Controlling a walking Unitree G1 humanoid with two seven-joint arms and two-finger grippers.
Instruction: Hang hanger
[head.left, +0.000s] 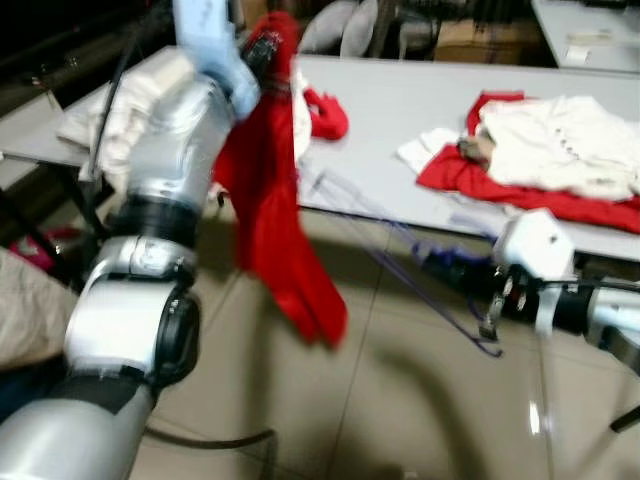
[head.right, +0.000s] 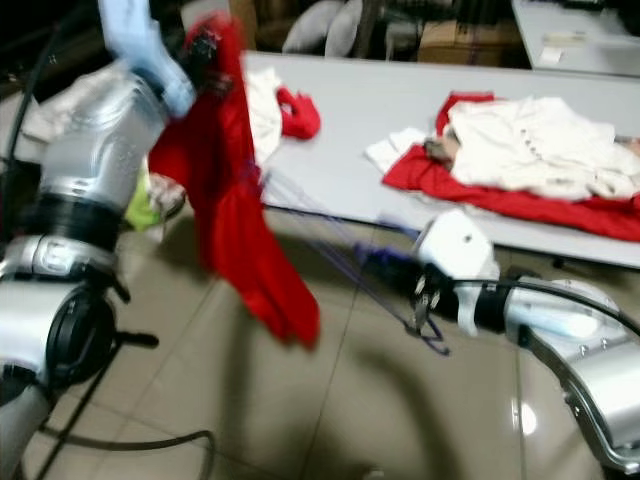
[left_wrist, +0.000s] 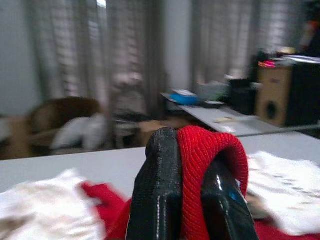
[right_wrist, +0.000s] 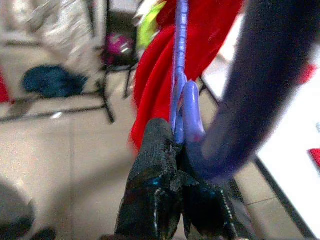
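My left gripper (head.left: 268, 42) is raised high at the table's near left corner, shut on the top of a red garment (head.left: 275, 210) that hangs down from it toward the floor. The left wrist view has the red cloth (left_wrist: 207, 170) pinched between the two black fingers (left_wrist: 157, 190). My right gripper (head.left: 440, 262) reaches in from the right, low in front of the table, shut on a thin blue-purple hanger (head.left: 400, 250). The hanger's wires stretch toward the red garment, and its hook (right_wrist: 235, 100) curves over the fingers (right_wrist: 155, 185) in the right wrist view.
A long grey table (head.left: 400, 110) runs across the back, carrying a white garment (head.left: 560, 145) on red cloth (head.left: 520, 195) at right, a small red piece (head.left: 325, 115) and white cloth (head.left: 130, 100) at left. A black cable (head.left: 210, 438) lies on the tiled floor.
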